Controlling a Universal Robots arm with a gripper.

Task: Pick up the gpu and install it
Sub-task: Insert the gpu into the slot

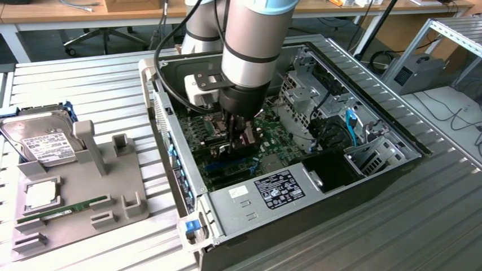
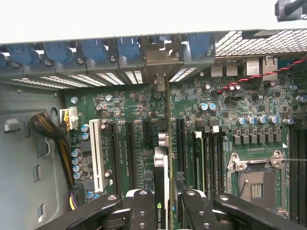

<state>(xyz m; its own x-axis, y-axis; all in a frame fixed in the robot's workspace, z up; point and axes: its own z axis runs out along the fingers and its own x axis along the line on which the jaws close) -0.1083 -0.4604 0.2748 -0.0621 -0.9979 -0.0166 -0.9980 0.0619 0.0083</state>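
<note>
**GPU held on edge over the motherboard: seating step in hand**

Item 1, fixture tray [image 1: 75, 226]. On the desk [image 1: 98, 79] at the exterior view's left. It carries a silver hard drive [image 1: 42, 141] and a thin green memory stick [image 1: 64, 210]. Neither is the task's thing.

Item 2, computer case [image 1: 301, 186]. Lies open on its side at centre, motherboard [image 2: 139, 105] facing up. The wrist view shows a white slot [image 2: 96, 153] and several dark expansion slots [image 2: 130, 153] running in parallel, with the empty processor socket [image 2: 254, 184] further along.

Item 3, hand [image 2: 162, 203]. Lowered inside the case, fingers clamped on the gpu [image 2: 161, 179], which stands on edge between them, seen edge-on and pointing toward the rear bracket openings [image 2: 158, 57].

Step, as judged: pick-up done, installation under way; the card hangs over the slot area, not visibly seated.

Next move calls for: the gold edge lined up squarely with one dark slot, the card's end bracket meeting the rear opening, then a straight, even push down.

Hidden or unclear: the card's connector edge and fan; whether the edge already touches a slot; which slot lies under it. In the exterior view the arm [image 1: 252, 39] covers the card.
</note>
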